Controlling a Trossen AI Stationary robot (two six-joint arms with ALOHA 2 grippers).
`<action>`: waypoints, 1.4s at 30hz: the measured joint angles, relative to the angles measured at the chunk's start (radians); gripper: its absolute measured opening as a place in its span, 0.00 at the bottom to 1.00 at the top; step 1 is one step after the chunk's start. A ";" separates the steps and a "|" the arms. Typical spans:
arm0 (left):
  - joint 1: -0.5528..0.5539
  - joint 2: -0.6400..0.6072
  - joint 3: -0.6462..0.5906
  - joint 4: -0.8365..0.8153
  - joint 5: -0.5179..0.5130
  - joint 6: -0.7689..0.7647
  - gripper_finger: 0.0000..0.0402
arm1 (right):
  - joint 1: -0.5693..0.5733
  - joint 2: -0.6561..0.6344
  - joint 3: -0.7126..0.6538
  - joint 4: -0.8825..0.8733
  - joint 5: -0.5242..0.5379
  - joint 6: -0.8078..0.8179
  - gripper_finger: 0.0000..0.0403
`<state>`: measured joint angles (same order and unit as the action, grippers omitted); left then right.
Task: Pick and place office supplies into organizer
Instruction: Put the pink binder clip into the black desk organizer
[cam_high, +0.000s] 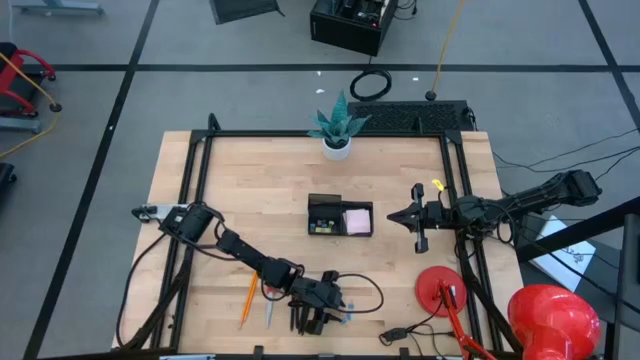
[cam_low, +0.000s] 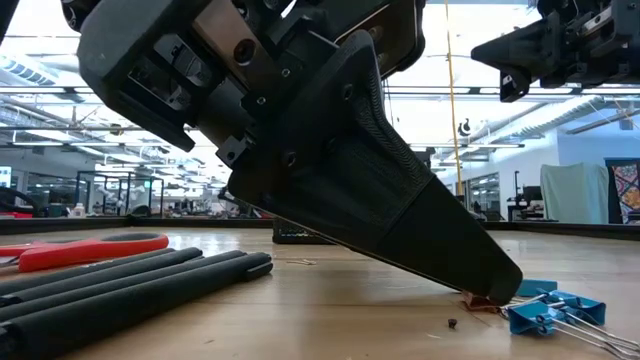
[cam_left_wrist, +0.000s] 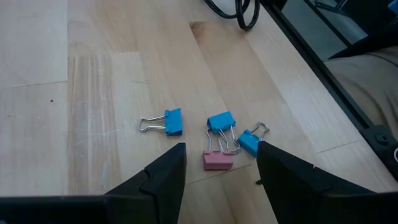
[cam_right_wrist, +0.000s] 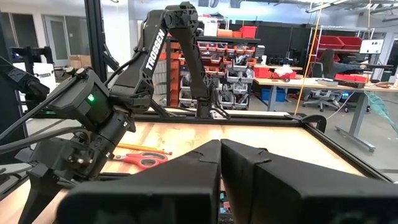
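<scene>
My left gripper (cam_left_wrist: 217, 173) is open and low over the table near its near edge (cam_high: 322, 300). Its fingers stand on either side of a small pink binder clip that lies flat on the wood. Three blue binder clips (cam_left_wrist: 221, 122) lie just beyond the pink clip. Three black pens (cam_low: 130, 280) and the red-handled scissors (cam_low: 90, 248) lie beside the gripper. An orange pencil (cam_high: 248, 298) lies toward the table's left of it. The black organizer (cam_high: 325, 215) holds a pink sticky-note pad (cam_high: 358, 220). My right gripper (cam_high: 400, 215) is shut and empty, hovering to the right of the organizer.
A white plant pot (cam_high: 337, 148) stands at the far middle of the table. A red round-based object (cam_high: 440, 285) and a black cable (cam_high: 365, 290) lie near the front right. Bare wood lies between the organizer and my left gripper.
</scene>
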<state>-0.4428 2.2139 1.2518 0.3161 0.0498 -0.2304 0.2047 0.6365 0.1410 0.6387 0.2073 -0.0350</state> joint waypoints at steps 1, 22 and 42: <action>0.002 0.000 0.000 -0.005 0.000 0.002 0.50 | 0.000 0.000 0.000 -0.001 0.000 0.001 0.01; 0.023 0.002 -0.002 -0.042 -0.030 0.097 0.50 | 0.000 0.000 0.000 -0.001 0.000 0.001 0.01; 0.034 0.040 -0.003 0.015 0.021 0.130 0.05 | 0.000 0.004 0.000 -0.013 0.000 0.001 0.01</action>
<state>-0.4083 2.2544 1.2488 0.3307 0.0709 -0.1004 0.2047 0.6403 0.1406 0.6254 0.2073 -0.0338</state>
